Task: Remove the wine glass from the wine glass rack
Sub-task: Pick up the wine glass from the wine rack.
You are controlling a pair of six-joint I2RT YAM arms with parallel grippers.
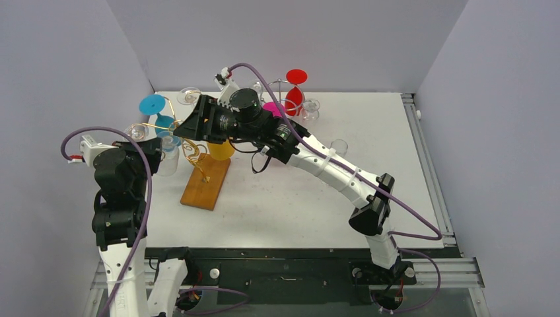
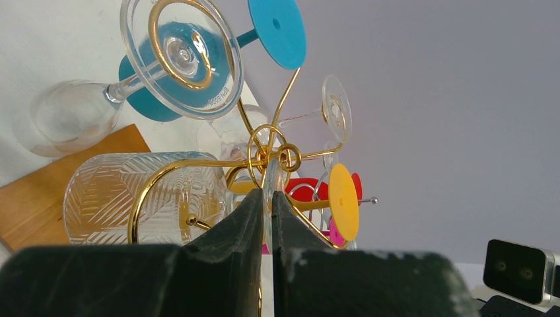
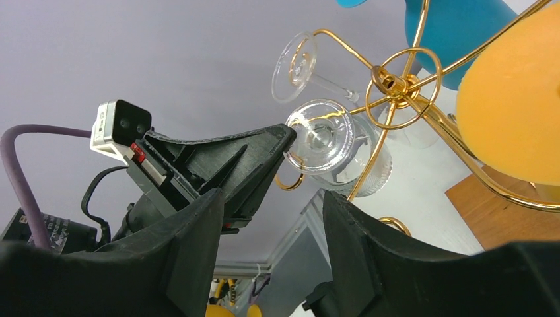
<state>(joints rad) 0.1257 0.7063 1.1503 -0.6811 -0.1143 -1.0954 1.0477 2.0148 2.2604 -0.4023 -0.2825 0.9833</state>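
The gold wire wine glass rack (image 1: 193, 149) stands on a wooden base (image 1: 206, 181); its hub (image 2: 271, 155) (image 3: 399, 86) shows in both wrist views. A clear, patterned wine glass (image 2: 132, 198) hangs upside down on it. My left gripper (image 2: 267, 198) (image 1: 157, 149) is shut on the thin edge of that glass's foot (image 3: 320, 135). My right gripper (image 3: 272, 198) (image 1: 199, 122) reaches over the rack from the right. It is open with nothing between its fingers, and the foot lies just beyond its fingertips.
Other glasses hang on the rack: a teal one (image 1: 153, 105), a yellow one (image 1: 221, 150) and plain clear ones (image 2: 181, 56). A second rack with red (image 1: 295, 89) and magenta (image 1: 272, 107) glasses stands at the back. A small clear cup (image 1: 339, 146) sits right of it.
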